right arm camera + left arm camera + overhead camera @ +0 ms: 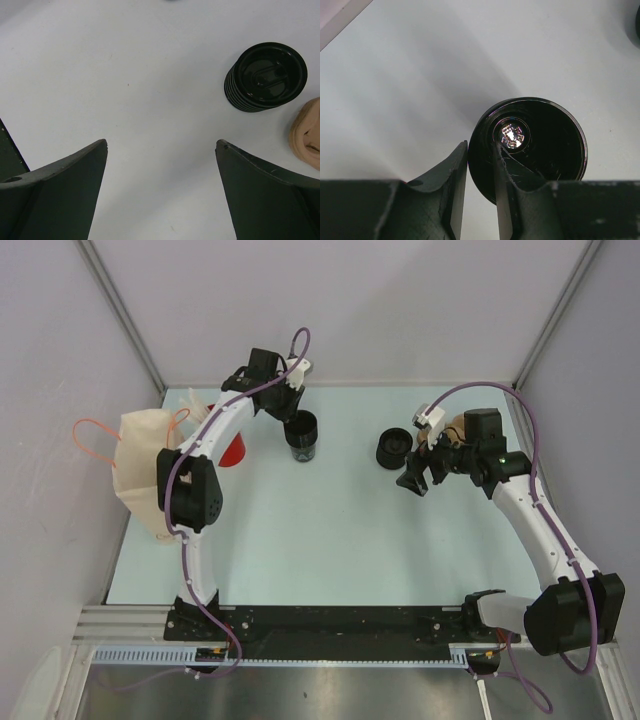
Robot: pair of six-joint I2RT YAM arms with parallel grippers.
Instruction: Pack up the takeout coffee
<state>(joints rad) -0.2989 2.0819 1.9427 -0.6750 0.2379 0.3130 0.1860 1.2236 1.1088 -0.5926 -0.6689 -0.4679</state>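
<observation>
Pale bench [330, 540] below: takeout coffee's wall is straddled by the narrow left gripper [480, 145]; right gripper [161, 142] is held wide, empty. Opening the left gripper and closing it again is likely needed next.

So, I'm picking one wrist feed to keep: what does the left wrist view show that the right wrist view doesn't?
Only left wrist: the open takeout coffee cup, with the left hand straddling its wall, one finger inside, one outside. Only right wrist: a squat ribbed black piece, a beige object at the edge, and the right hand wide open, holding nothing. Both: the white table.
</observation>
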